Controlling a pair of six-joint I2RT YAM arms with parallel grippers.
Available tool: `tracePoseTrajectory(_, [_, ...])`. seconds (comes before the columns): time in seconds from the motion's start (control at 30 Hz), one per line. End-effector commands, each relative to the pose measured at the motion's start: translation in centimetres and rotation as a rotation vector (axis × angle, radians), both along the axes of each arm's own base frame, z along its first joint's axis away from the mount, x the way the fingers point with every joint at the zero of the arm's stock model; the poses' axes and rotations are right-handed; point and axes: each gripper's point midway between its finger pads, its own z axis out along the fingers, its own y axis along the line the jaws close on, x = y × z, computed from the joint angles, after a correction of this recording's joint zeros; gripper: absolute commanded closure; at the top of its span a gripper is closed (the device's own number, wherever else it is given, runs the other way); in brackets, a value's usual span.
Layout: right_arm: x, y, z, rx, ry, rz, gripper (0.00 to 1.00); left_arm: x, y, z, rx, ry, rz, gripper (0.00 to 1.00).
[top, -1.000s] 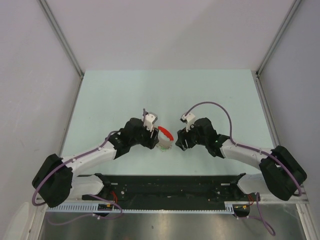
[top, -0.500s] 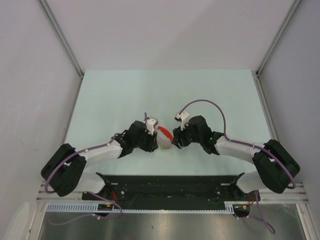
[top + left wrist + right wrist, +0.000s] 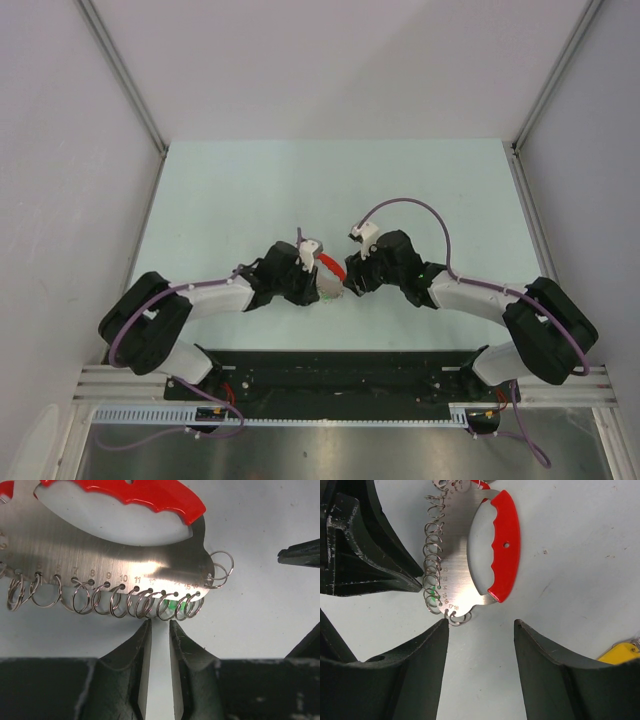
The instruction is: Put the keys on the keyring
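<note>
The keyring (image 3: 100, 550) is a steel fan-shaped plate with a red curved band (image 3: 130, 495) and several wire rings along its edge, lying flat on the table. My left gripper (image 3: 159, 625) points at the ring row, its jaws a narrow gap apart with nothing between them. A speck of green (image 3: 171, 605) shows behind the rings just past its tips. My right gripper (image 3: 481, 625) stands open wide at the plate's numbered end (image 3: 451, 607), its left fingertip (image 3: 442, 627) by the end rings. A yellow key head (image 3: 620, 655) peeks in at the right edge. From above, the keyring (image 3: 330, 268) lies between both wrists.
The pale green table (image 3: 250, 190) is walled by grey panels on three sides. The right gripper's dark finger (image 3: 300, 555) shows in the left wrist view. The left gripper's body (image 3: 365, 555) fills the upper left of the right wrist view, close to the rings.
My left arm has pushed forward to the keyring and its jaws have narrowed. My right arm came in towards the keyring from the right, then held still.
</note>
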Motion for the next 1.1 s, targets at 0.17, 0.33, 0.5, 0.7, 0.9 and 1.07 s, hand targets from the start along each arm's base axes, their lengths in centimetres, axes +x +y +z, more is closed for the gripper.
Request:
tracePoseTrajectory(0.17, [1.5,1.0,1.6,0.029,-0.053,-0.008,0.41,1.1,-1.5,1.0,-0.048,-0.018,-0.028,0.73])
tracePoseTrajectory(0.33, [1.4,1.0,1.5,0.03,-0.049,-0.007,0.41,1.2,-1.9,0.9,-0.05,-0.01,-0.034,0.73])
tracePoseTrajectory(0.5, [1.4,1.1,1.4,0.029,-0.046,-0.004,0.41,1.3,-2.2,0.8,-0.054,0.001,-0.04,0.74])
tracePoseTrajectory(0.7, [1.2,1.3,1.3,0.034,-0.041,0.003,0.41,1.8,-2.4,0.9,-0.056,0.007,-0.014,0.85])
tracePoseTrajectory(0.9, [0.3,2.1,1.2,0.046,-0.029,0.052,0.42,2.9,-1.5,1.4,-0.028,-0.033,0.044,1.0])
tracePoseTrajectory(1.07, [-0.1,2.9,1.1,0.056,-0.042,0.1,0.41,3.1,0.7,2.3,0.043,-0.101,0.08,1.0])
